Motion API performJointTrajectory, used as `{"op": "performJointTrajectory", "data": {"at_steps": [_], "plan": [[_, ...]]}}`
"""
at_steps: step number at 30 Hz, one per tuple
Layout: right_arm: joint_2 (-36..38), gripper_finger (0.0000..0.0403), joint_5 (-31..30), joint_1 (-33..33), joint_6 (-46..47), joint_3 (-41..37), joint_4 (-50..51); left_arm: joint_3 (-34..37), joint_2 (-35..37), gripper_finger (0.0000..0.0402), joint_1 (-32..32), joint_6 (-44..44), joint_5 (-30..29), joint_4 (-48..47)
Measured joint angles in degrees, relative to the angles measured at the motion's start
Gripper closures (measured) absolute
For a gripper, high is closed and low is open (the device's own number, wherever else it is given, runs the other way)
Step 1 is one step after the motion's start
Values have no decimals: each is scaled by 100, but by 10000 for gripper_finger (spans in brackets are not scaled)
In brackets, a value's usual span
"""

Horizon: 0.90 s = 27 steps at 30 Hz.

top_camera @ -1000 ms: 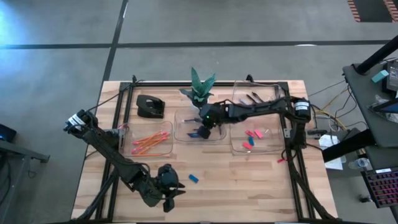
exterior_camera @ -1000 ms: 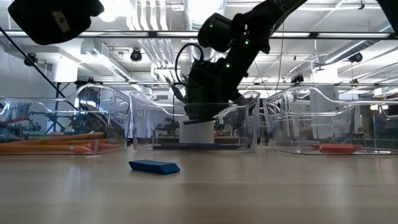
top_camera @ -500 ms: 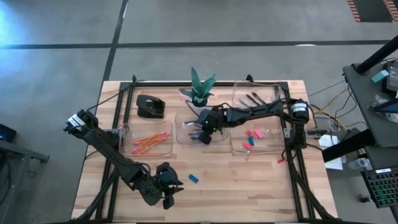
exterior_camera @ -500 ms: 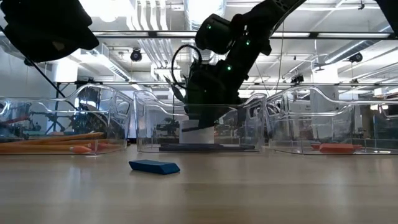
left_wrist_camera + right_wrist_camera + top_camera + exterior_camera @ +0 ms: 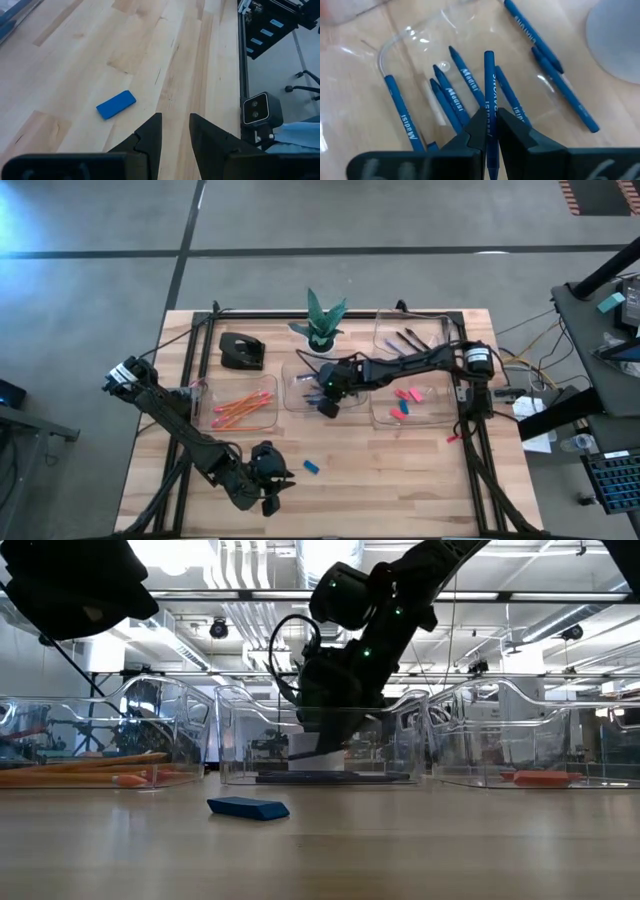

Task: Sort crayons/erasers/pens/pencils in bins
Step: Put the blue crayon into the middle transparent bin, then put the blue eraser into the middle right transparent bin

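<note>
My right gripper [image 5: 325, 401] hangs over the middle clear bin [image 5: 296, 392], shut on a blue crayon [image 5: 489, 80]. Several more blue crayons [image 5: 454, 95] lie on that bin's floor. A blue eraser [image 5: 311, 466] lies flat on the bare wood near the table's front. Left of it my left gripper [image 5: 275, 485] hovers open with nothing between its fingers [image 5: 150, 131]. Orange pencils [image 5: 238, 407] lie in the left bin. Pink and blue erasers [image 5: 405, 402] lie in the right bin. Dark pens [image 5: 408, 338] lie in the far right bin. My right gripper pinches the crayon around its middle between its two fingers. The crayon runs along the fingers and sticks out past their tips, its blunt end [image 5: 489, 54] free. The fingers slant down from the table's right side. The crayon hangs above the ones in the bin.
A plant in a white pot [image 5: 320, 322] stands just behind the middle bin. A black desk object [image 5: 240, 351] sits at the far left. The clear bin walls [image 5: 230, 735] rise between the grippers and the table's back. Bare wood [image 5: 400, 470] spreads along the front right.
My right gripper has gone toward the table's near edge and a little down over the middle bin, carrying the crayon with it. The blue eraser on the wood has stayed where it was.
</note>
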<state>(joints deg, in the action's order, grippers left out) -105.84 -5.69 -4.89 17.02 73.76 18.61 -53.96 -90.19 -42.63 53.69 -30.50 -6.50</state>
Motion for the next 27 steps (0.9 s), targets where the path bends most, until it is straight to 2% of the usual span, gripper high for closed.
{"op": "performJointTrajectory", "data": {"at_steps": [5,16,27], "plan": [[-100,371,263,0,47,-8,29,0,0,317,-4,2,0,-2],[-89,368,273,2,-3,-15,-46,1,0,317,-4,0,2,-2],[72,305,271,2,-343,162,207,5,0,317,-4,0,4,-2]]}}
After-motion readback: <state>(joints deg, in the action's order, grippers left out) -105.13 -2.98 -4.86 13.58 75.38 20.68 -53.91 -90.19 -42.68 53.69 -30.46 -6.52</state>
